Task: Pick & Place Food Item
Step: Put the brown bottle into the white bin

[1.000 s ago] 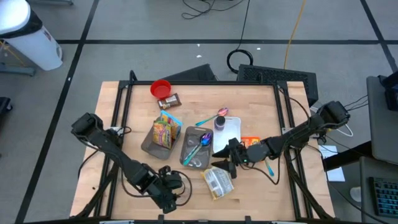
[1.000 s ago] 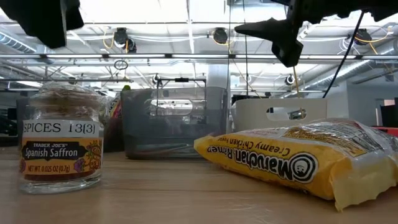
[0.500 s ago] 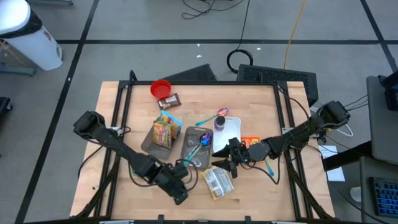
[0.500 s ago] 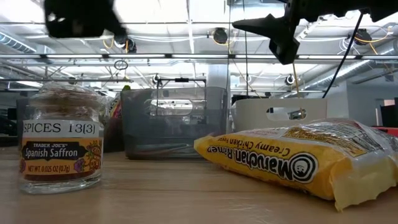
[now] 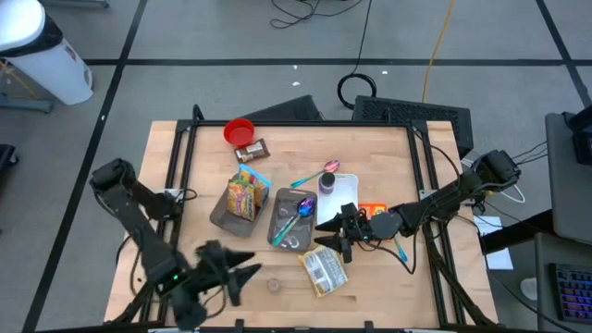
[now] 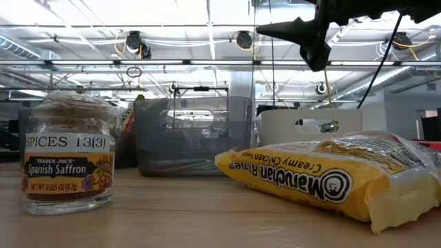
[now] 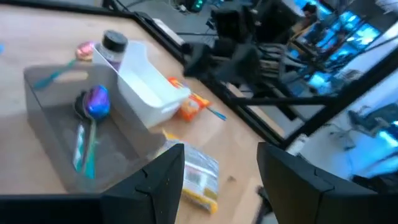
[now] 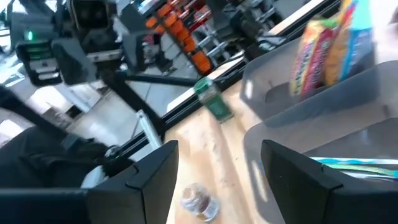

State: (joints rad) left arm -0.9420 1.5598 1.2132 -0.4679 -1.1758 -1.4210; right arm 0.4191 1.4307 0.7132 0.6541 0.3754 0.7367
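A small spice jar (image 5: 274,286) labelled Spanish Saffron (image 6: 65,155) stands upright on the table near its front edge. A yellow ramen packet (image 5: 324,270) lies flat to the right of it and also shows in the low view (image 6: 331,178). My left gripper (image 5: 242,277) is open and empty, just left of the jar, and in its own view (image 7: 221,180) it looks over the bins. My right gripper (image 5: 326,237) is open and empty, above the table just beyond the packet. It shows high in the low view (image 6: 296,45) and in its own view (image 8: 217,180).
A grey bin (image 5: 225,215) with snack bags, a grey bin (image 5: 277,231) with spoons and a white bin (image 5: 344,192) stand mid-table. An orange packet (image 5: 373,211), a red cup (image 5: 240,130) and a brown packet (image 5: 252,149) lie around them.
My left gripper, which hung over the spice jar, has risen and turned, and its arm has swung out over the left front corner. The jar stands where it was. My right gripper has kept still.
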